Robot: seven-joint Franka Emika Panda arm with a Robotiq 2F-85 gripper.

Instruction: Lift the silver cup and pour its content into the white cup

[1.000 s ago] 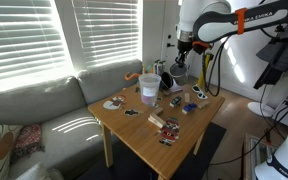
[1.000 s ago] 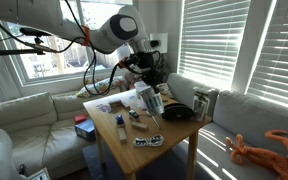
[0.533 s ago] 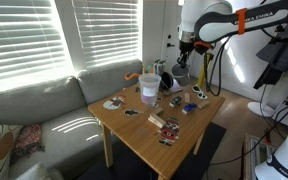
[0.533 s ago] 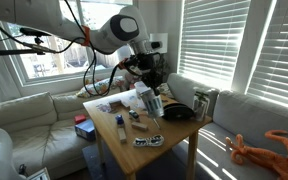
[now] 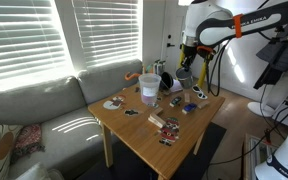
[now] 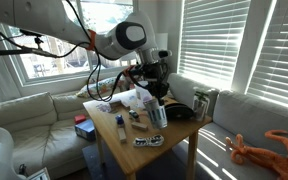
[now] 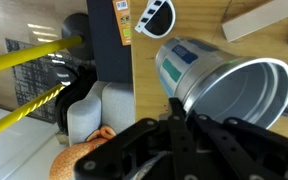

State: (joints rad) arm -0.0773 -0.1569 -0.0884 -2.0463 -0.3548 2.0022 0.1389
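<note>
wood table (image 5: pixel 134 138) stands by a grey sofa (image 5: pixel 44 110), with window blinds behind. in the wrist view the silver cup (image 7: pixel 219 80) sits right in front of the gripper (image 7: pixel 184 120), with its open mouth turned to the side. the dark fingers are just beside the cup's wall, and the jaws are pinching it. in an exterior view the gripper (image 5: pixel 185 62) hangs over the far corner of the table. the white cup (image 5: pixel 147 89) stands well apart from it, nearer the sofa, with a dark mug (image 5: pixel 165 78) between.

what could go wrong: the silver cup is smooth and shiny, so it could slip from a weak hold. it looks tipped, so what is inside could spill before it gets to the white cup. the arm could bump the dark mug on the way. the white cup looks light, so a knock on its rim could push it over.

room: the silver cup is near the table edge, so a drop could land on the floor. small things (image 5: pixel 164 126) lie nearer the front. the air above the table looks open, so going high seems safest.
</note>
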